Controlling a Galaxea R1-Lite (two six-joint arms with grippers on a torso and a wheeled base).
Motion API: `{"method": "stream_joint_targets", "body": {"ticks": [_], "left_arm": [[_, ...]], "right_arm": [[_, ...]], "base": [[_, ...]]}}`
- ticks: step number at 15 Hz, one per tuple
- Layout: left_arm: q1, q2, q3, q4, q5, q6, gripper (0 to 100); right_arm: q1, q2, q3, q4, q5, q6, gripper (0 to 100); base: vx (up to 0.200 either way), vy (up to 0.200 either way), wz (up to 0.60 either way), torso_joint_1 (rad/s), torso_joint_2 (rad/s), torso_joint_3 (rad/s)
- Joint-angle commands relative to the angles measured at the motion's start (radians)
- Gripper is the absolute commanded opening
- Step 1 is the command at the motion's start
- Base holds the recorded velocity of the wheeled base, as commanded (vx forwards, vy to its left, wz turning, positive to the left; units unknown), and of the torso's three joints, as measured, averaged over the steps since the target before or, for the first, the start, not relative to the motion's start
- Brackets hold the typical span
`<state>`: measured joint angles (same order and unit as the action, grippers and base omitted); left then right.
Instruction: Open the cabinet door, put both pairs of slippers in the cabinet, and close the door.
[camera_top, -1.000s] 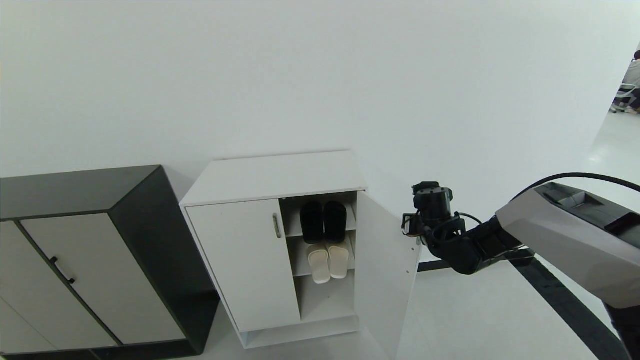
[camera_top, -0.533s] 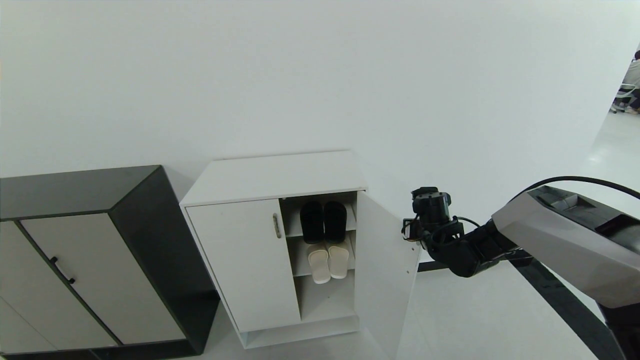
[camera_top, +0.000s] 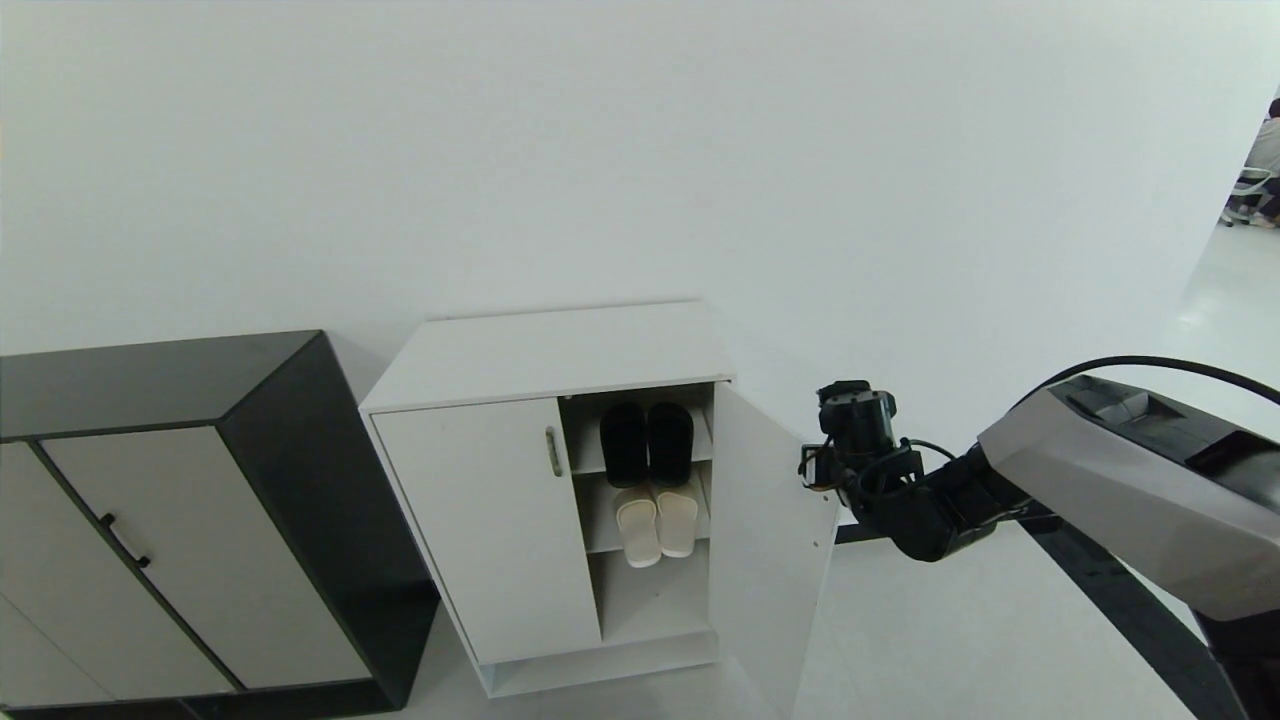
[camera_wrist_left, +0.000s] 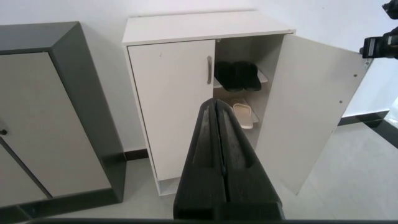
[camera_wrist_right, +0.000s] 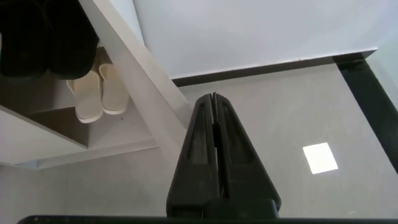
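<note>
I see a plain white cabinet (camera_top: 550, 355), black slippers (camera_top: 647, 443) and cream slippers (camera_top: 656, 522). The cupboard (camera_top: 150, 380) is black with pale grey doors (camera_top: 200, 560).

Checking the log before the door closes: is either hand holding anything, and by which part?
Nothing. The left hand and right hand are both shut empty; the right sits beside the open cabinet door.

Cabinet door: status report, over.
Left gripper shut; right gripper shut, beside the open door. Black slippers top shelf, white slippers below. Door not yet closed.
</note>
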<state>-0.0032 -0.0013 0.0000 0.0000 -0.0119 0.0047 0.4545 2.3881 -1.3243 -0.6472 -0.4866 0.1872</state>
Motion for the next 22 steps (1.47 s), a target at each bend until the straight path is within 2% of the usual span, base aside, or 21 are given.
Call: {"method": "stream_joint_targets", "body": {"ticks": [1,8,11,15,22], "left_arm": [[0.0,0.001,0.0,0.0,0.0,0.0,0],[0.0,0.001,0.0,0.0,0.0,0.0,0],[0.0,0.001,0.0,0.0,0.0,0.0,0],[0.0,0.001,0.0,0.0,-0.002,-0.002,0],[0.0,0.001,0.0,0.0,0.0,0.0,0]], "right_arm": [[0.013,-0.006,0.01,0.0,0.0,0.0,0],[0.193,-0.096,0.122,-0.006,-0.007,0.043,0],[0.257,-0.145,0.208,-0.095,-0.001,0.026,0],[0.268,-0.148,0.284,-0.196,0.037,-0.04,0],[0.291,-0.145,0.318,-0.238,0.082,-0.038,0]], "base": [[0.0,0.0,0.0,0.0,0.0,0.0],[0.0,0.0,0.0,0.0,0.0,0.0],[0.0,0.0,0.0,0.0,0.0,0.0],[0.0,0.0,0.0,0.0,0.0,0.0],[0.0,0.0,0.6,0.002,0.0,0.001]]}}
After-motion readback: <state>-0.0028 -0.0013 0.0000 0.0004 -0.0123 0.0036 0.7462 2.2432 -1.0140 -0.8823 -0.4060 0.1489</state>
